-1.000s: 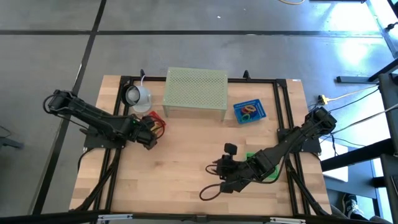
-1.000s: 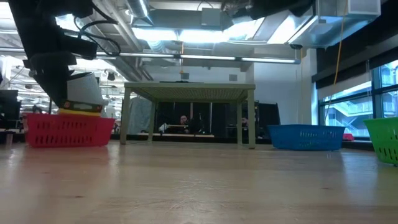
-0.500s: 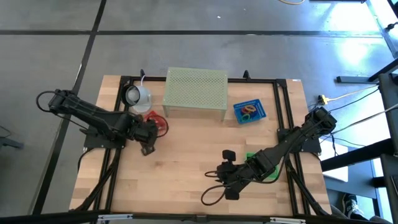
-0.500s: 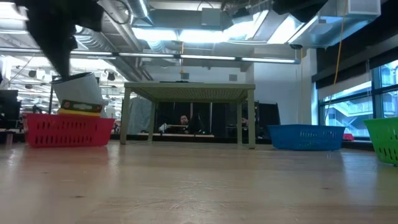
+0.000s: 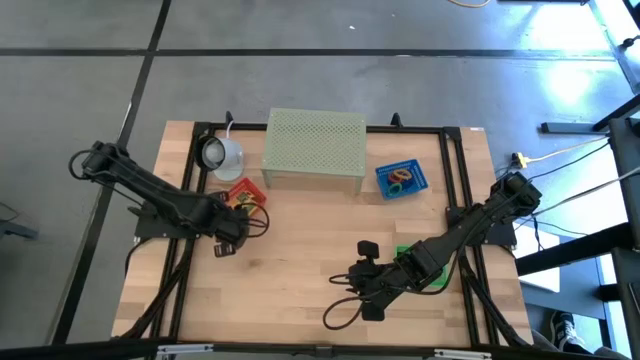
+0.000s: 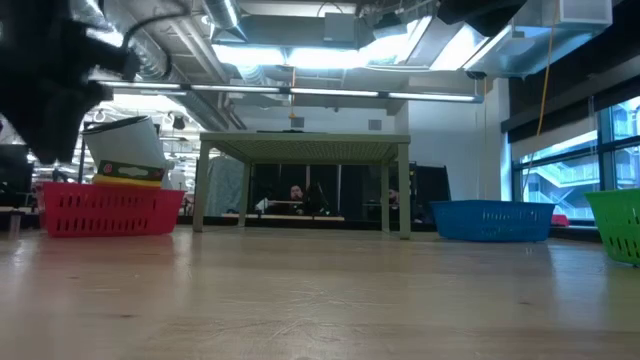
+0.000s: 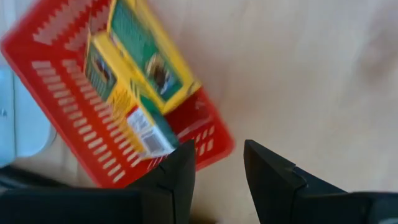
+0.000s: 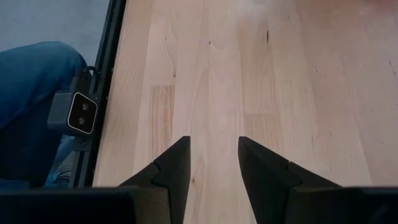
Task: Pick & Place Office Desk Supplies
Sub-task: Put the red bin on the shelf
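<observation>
So the yellow-green packet [image 7: 140, 81] sits tilted in the red basket [image 7: 56, 93], and the left tool [image 7: 217, 165], fingers parted and empty, hovers just beside it. Right tool [image 8: 211, 165] waits open over the bare surface [image 8: 298, 74], probably just parked.

red basket [image 7: 74, 112]: red, with slotted walls
packet [image 7: 140, 68]: yellow, with green printed panels
stand [image 5: 314, 148]: pale green, dotted with small holes
blue tray [image 5: 402, 179]: blue
my bench [image 5: 300, 250]: light wood with grain
my left gripper [image 7: 217, 171]: black

Overhead, table-level views share red basket [image 5: 246, 192]
</observation>
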### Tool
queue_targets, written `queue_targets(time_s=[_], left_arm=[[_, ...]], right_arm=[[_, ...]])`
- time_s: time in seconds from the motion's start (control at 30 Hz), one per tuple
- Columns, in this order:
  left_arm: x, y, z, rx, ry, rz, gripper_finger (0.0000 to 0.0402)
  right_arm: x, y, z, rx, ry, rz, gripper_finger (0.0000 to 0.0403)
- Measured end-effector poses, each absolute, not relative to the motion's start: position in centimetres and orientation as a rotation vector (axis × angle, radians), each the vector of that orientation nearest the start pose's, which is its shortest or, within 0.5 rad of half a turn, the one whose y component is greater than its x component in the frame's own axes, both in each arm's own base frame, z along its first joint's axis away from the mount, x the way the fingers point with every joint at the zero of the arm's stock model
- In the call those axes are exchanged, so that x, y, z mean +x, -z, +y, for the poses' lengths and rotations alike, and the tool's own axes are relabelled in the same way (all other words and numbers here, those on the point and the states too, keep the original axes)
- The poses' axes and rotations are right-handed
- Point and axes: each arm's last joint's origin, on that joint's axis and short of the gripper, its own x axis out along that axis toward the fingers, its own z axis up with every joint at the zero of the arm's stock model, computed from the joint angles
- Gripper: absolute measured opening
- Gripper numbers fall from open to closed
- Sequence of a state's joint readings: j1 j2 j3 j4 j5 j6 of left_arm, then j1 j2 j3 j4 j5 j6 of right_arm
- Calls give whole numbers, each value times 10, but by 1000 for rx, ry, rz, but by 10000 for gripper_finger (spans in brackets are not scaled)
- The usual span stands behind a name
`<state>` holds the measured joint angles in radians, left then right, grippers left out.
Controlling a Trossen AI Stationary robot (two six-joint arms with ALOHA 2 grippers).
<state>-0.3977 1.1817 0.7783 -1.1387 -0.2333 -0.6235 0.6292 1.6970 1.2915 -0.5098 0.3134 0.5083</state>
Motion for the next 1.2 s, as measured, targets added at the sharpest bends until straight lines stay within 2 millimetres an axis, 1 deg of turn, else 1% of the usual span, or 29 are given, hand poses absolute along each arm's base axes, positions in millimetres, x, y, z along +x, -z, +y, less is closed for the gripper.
queue_targets(time_s=[0.13,0.3,0.8,0.93,1.1,1.2], left_arm=[[154,-193,-58,-17,-369,1479,130],[150,-181,-56,-23,-417,1509,130],[151,-179,-57,-53,-395,1525,130],[154,-185,-59,-66,-378,1513,130],[158,-188,-60,0,-299,1495,130],[160,-188,-60,77,-247,1482,130]], right_arm=[[296,-248,205,59,-78,860,135],[296,-248,205,59,-78,859,135],[297,-249,205,60,-79,857,135],[297,-249,205,60,-79,857,135],[297,-249,205,60,-79,856,135],[297,-249,205,60,-79,856,135]])
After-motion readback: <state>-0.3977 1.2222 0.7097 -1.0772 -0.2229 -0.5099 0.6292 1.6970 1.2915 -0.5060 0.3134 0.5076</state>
